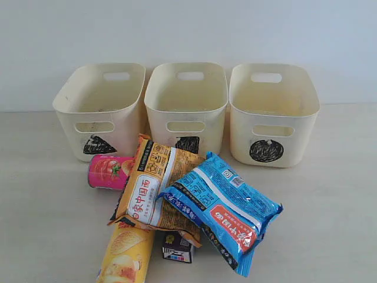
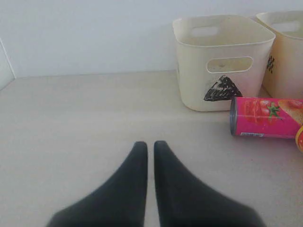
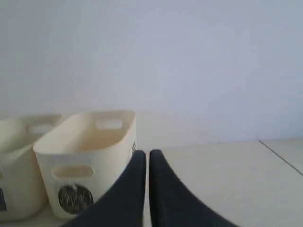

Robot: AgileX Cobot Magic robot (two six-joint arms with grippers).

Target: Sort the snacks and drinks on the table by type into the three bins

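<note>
Three cream bins stand in a row at the back of the table (image 1: 41, 200): triangle bin (image 1: 100, 109), square bin (image 1: 186, 106), circle bin (image 1: 272, 112). In front lies a heap: an orange-yellow noodle packet (image 1: 150, 188), a blue noodle packet (image 1: 227, 206) overlapping it, a pink chip tube (image 1: 108, 171) on its side, a yellow chip tube (image 1: 125, 253), and a dark drink carton (image 1: 178, 247) half hidden under the packets. No arm shows in the exterior view. My left gripper (image 2: 150, 146) is shut and empty over bare table, left of the pink tube (image 2: 265, 117). My right gripper (image 3: 147, 155) is shut and empty beside the circle bin (image 3: 87, 156).
A pale wall runs behind the bins. Bare table lies left and right of the heap and in front of the circle bin. In the left wrist view the triangle bin (image 2: 222, 61) stands beyond the pink tube.
</note>
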